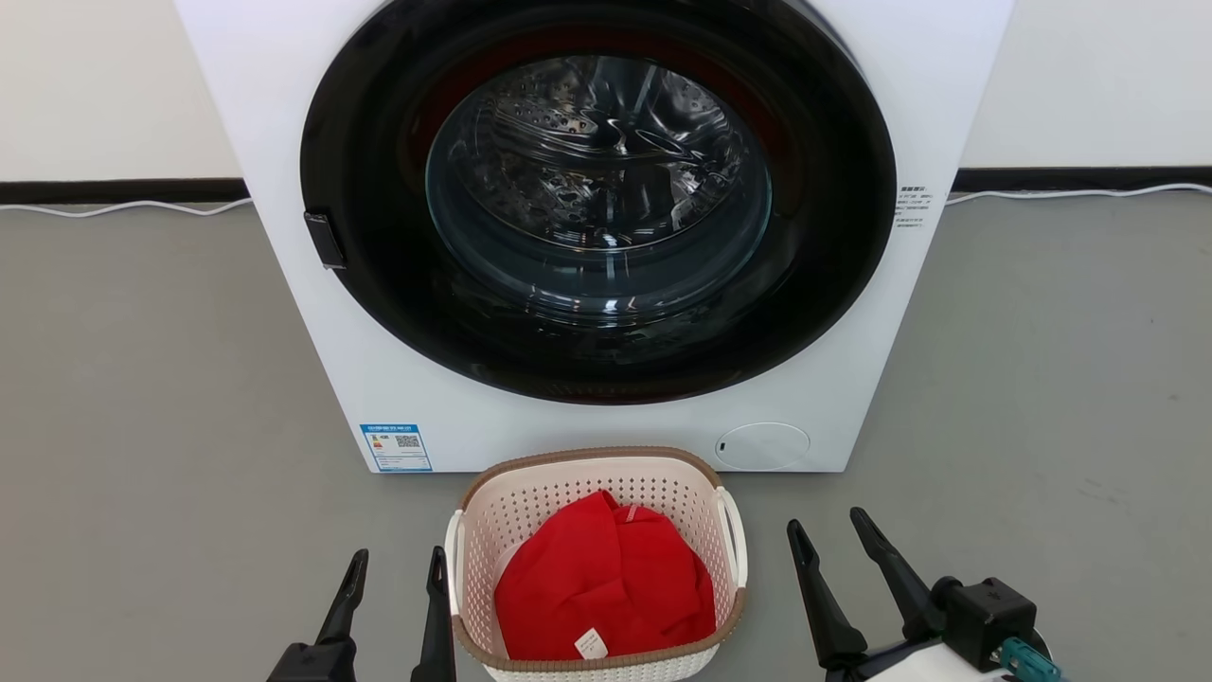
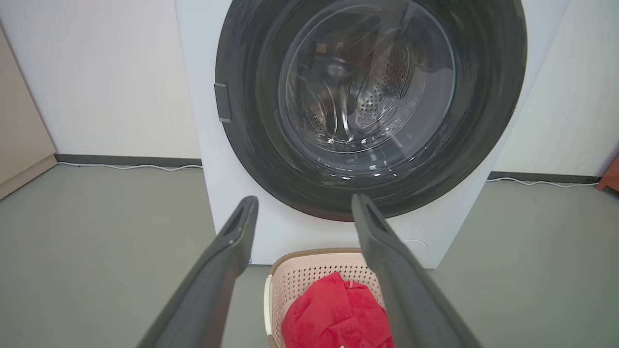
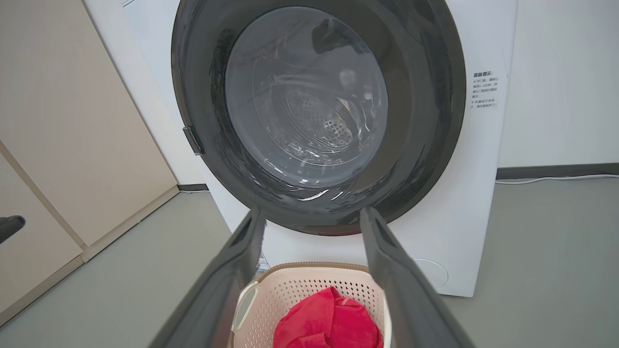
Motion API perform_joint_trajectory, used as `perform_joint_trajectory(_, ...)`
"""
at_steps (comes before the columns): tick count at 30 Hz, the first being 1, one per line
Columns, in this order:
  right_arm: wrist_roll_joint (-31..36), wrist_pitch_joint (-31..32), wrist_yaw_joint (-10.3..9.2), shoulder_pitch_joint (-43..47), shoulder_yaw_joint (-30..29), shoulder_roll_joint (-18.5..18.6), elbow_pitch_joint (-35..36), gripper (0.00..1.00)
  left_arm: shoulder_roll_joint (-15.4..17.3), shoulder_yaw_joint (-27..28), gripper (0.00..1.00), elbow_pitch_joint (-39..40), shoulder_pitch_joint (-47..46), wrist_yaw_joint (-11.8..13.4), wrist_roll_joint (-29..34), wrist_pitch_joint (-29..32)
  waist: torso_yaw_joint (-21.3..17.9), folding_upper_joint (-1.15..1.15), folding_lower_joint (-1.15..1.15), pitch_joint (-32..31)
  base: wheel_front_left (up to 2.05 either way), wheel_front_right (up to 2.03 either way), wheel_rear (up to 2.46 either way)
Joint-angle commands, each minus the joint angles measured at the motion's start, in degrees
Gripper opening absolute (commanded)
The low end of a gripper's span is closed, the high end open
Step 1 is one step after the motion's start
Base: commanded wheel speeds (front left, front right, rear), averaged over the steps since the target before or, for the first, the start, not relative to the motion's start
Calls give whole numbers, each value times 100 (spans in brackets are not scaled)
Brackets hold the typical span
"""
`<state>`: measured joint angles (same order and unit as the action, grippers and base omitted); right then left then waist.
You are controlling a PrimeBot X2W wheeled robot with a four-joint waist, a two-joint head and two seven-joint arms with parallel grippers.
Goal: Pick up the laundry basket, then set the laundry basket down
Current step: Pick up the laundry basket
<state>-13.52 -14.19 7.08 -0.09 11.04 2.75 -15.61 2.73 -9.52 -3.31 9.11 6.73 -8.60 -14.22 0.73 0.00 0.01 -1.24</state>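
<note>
The laundry basket (image 1: 530, 502) stands on the grey floor just in front of the washing machine, cream-white and perforated with a brown rim; a red garment (image 1: 606, 578) lies inside it. My left gripper (image 1: 396, 565) is open beside the basket's left handle (image 1: 454, 559), its inner finger close to it, touching nothing that I can see. My right gripper (image 1: 828, 529) is open a short way right of the right handle (image 1: 733, 535). In the left wrist view the basket (image 2: 309, 270) sits low between my fingers. The right wrist view also has the basket (image 3: 300, 290) between its fingers.
The white washing machine (image 1: 833, 398) with a shut round dark glass door (image 1: 598, 189) rises right behind the basket. A white cable (image 1: 123, 206) runs along the wall's foot. A beige cabinet (image 3: 72, 145) stands off to the left of the machine.
</note>
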Motion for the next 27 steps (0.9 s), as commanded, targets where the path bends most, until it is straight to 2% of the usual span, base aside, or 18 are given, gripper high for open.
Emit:
perform_joint_trajectory(1,49,-81,41,-125,93,12,104,100,15,159,100,120,-84,47,21,-78,-3,0,0,-1,0,0,0)
perform_joint_trajectory(27,45,-81,41,-140,-81,12,-24,100,15,166,100,-19,-66,11,-178,-78,-29,0,0,3,0,0,0)
